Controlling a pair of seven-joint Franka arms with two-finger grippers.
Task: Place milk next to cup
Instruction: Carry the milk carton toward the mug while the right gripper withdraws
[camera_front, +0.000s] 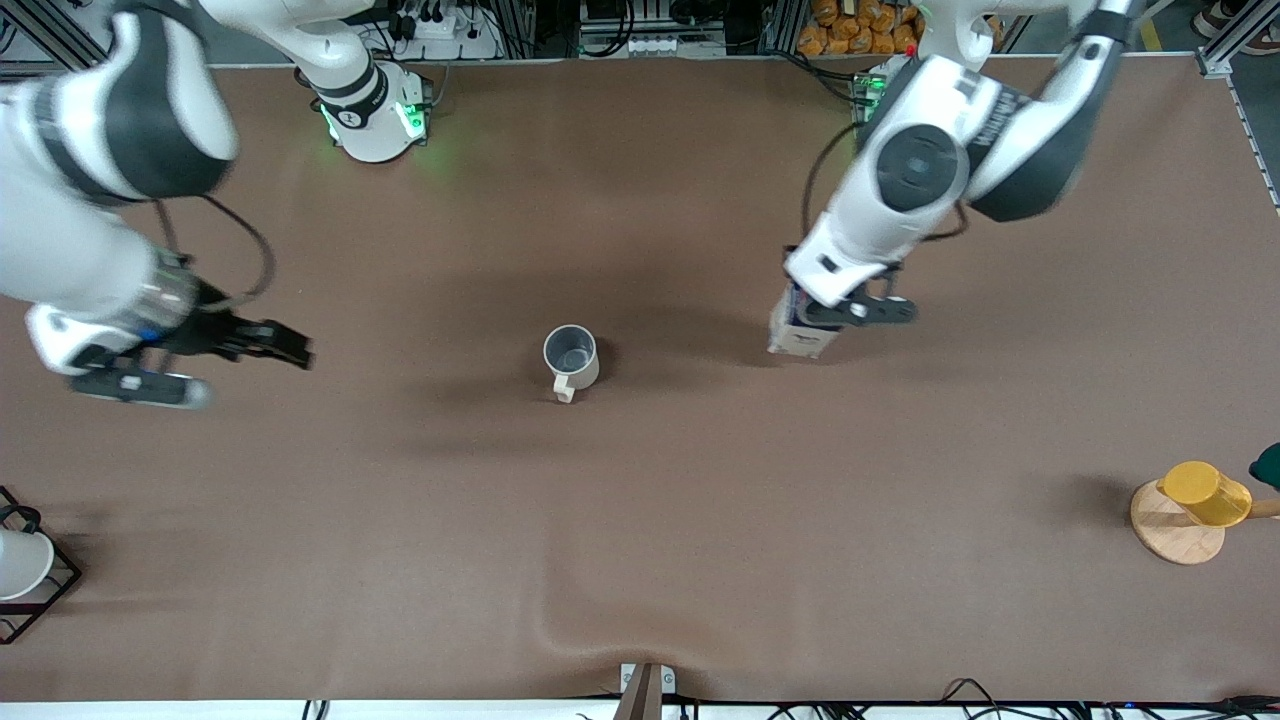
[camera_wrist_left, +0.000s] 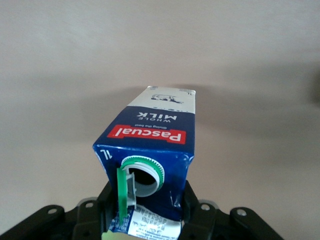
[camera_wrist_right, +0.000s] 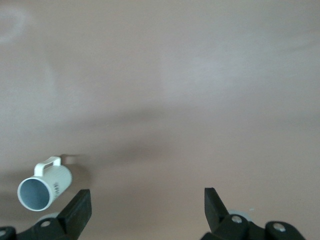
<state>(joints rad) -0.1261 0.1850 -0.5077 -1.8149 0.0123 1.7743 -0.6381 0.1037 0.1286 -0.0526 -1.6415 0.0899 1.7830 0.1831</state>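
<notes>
The milk (camera_front: 797, 340), a dark blue carton with a white lower part and a red label, is upright in my left gripper (camera_front: 822, 322), which is shut on its top. In the left wrist view the milk (camera_wrist_left: 150, 145) shows its green-rimmed cap flipped open, with my left gripper (camera_wrist_left: 147, 212) clamped on both sides. I cannot tell whether its base touches the table. The cream-white cup (camera_front: 571, 360) stands mid-table, toward the right arm's end from the milk, a wide gap between them. My right gripper (camera_front: 290, 348) hangs open and empty; its wrist view shows the cup (camera_wrist_right: 45, 187) off to one side of the right gripper (camera_wrist_right: 146, 207).
A yellow cup on a round wooden base (camera_front: 1195, 505) stands at the left arm's end, near the front camera. A white cup in a black wire frame (camera_front: 22, 565) stands at the right arm's end. The brown table cover has a ridge (camera_front: 600, 630) near the front edge.
</notes>
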